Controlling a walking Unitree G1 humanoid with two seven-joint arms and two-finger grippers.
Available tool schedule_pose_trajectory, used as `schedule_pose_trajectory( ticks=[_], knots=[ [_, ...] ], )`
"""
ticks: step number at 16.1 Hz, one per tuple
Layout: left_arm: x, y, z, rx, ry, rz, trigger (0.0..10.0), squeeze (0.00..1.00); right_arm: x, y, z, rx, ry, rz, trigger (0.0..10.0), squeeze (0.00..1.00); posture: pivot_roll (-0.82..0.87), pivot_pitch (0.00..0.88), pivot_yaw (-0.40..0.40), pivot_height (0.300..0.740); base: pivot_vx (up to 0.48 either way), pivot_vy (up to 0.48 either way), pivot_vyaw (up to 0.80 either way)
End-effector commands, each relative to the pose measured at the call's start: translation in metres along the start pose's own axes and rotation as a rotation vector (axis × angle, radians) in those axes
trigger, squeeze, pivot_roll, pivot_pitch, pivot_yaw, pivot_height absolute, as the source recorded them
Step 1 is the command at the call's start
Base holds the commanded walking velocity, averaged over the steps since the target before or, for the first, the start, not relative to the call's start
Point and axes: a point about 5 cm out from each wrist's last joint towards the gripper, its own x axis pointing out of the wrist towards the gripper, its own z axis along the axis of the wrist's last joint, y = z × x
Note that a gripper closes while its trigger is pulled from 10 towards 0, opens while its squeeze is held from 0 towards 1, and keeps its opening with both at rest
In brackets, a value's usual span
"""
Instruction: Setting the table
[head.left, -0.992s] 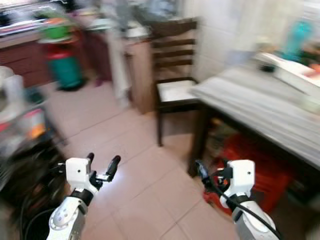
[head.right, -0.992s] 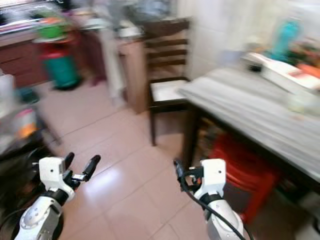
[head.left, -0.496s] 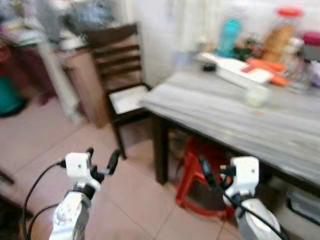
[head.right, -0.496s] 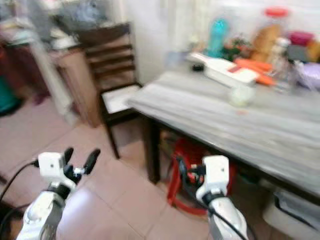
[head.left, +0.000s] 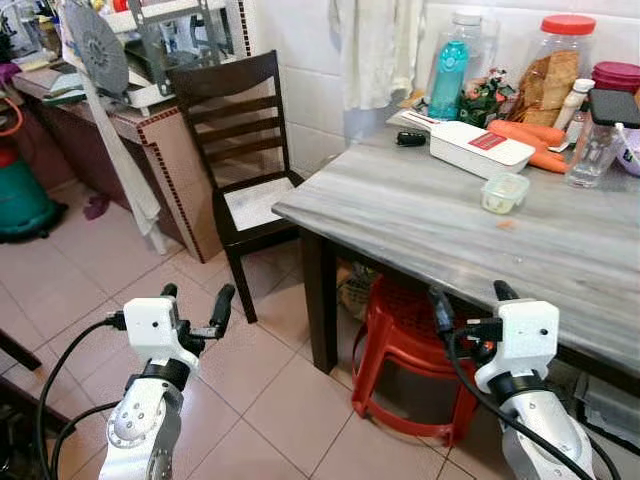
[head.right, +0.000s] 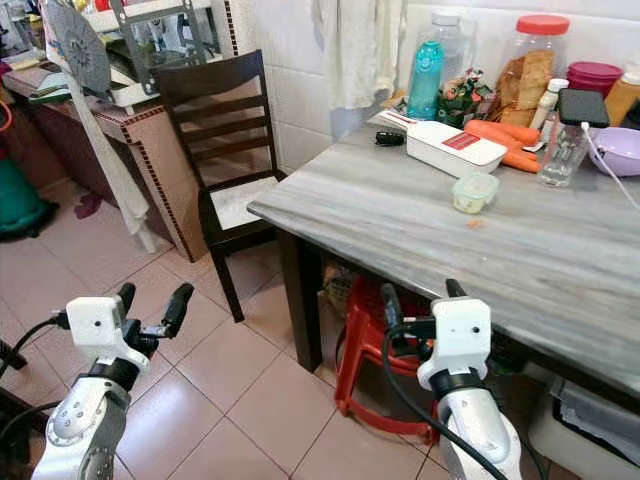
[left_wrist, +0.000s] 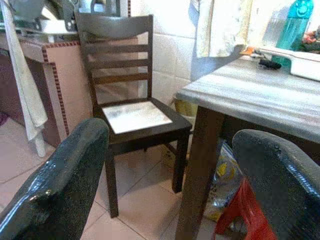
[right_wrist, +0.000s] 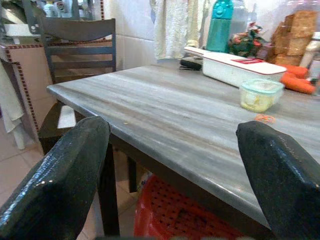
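Observation:
A grey wood-grain table (head.left: 450, 215) stands ahead on the right. Along its far edge are a white flat box (head.left: 480, 148), carrots (head.left: 530, 135), a teal bottle (head.left: 447, 80), a red-lidded jar (head.left: 548, 75) and a small clear lidded tub (head.left: 504, 192). My left gripper (head.left: 197, 293) is open over the floor tiles, left of the table, holding nothing. My right gripper (head.left: 468, 294) is open and holds nothing, low at the table's near edge. In the right wrist view the tabletop (right_wrist: 165, 115) and the tub (right_wrist: 260, 93) lie beyond the fingers (right_wrist: 60, 180).
A dark wooden chair (head.left: 245, 150) stands at the table's left end, against a tiled counter (head.left: 100, 100). A red plastic stool (head.left: 400, 330) sits under the table. A green cylinder (head.left: 20, 200) stands far left. A cloth (head.left: 375, 45) hangs on the wall.
The camera has swung right and steadied, so the table now sits ahead and the picture is sharp. Both grippers stay open, but the right one has turned a little.

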Motion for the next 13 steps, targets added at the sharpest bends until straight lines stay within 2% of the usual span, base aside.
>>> schedule_pose_trajectory(
  ticks=[1,8,13],
  knots=[
    [0.0016,0.0022,-0.0008,0.024,0.021,0.005,10.0,0.0,0.0013,-0.0012,-0.0002,-0.005,0.007,-0.007,10.0,0.0,-0.08,0.0,0.076,0.74,0.0,0.0,-0.8],
    [0.0047,0.0043,-0.002,0.045,0.048,0.026,10.0,0.0,0.0022,0.0013,-0.0067,0.021,0.041,-0.014,10.0,0.0,-0.07,0.0,0.073,0.74,0.0,0.0,-0.77],
    [0.0077,0.0033,0.0006,0.051,0.048,0.027,10.0,0.0,0.0028,0.004,-0.0088,0.034,0.047,-0.018,10.0,0.0,-0.07,0.0,0.084,0.74,0.0,0.0,0.0]
  ],
)
